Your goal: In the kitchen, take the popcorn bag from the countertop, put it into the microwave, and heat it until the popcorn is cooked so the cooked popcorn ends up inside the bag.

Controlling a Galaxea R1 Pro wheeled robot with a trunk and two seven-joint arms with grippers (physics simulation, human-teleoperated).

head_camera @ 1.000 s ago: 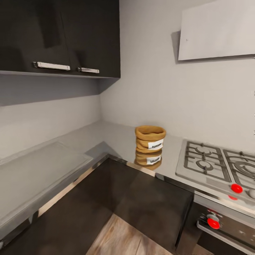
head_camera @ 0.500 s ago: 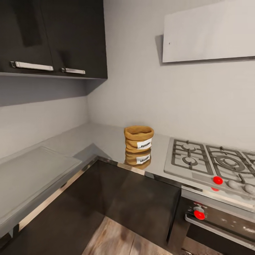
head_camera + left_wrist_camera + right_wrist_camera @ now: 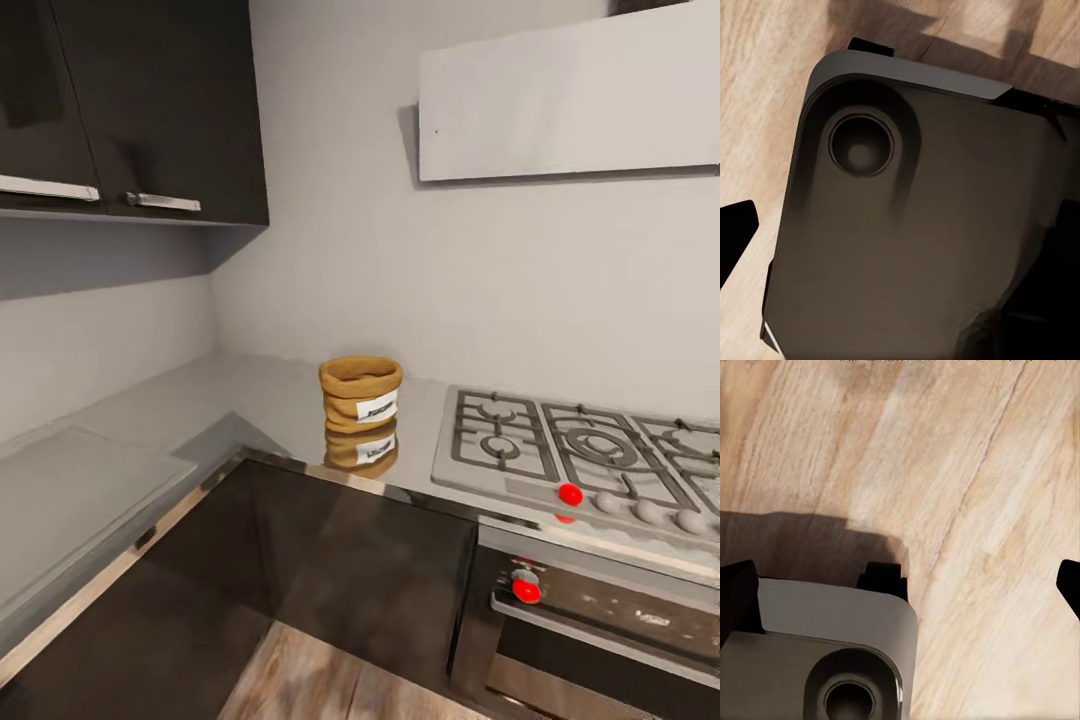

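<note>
Countertop [image 3: 270,400] holds upright popcorn bag [image 3: 361,394], beside hob [image 3: 570,455]

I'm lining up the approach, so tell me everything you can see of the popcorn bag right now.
The popcorn bag is a small mustard-tan cloth sack with a thick rolled rim and a white label on its front. It stands upright with its mouth open, though its contents are hidden from this angle. It sits on the reflective grey countertop, which mirrors it, near the inside corner and beside the gas hob without touching it.
</note>
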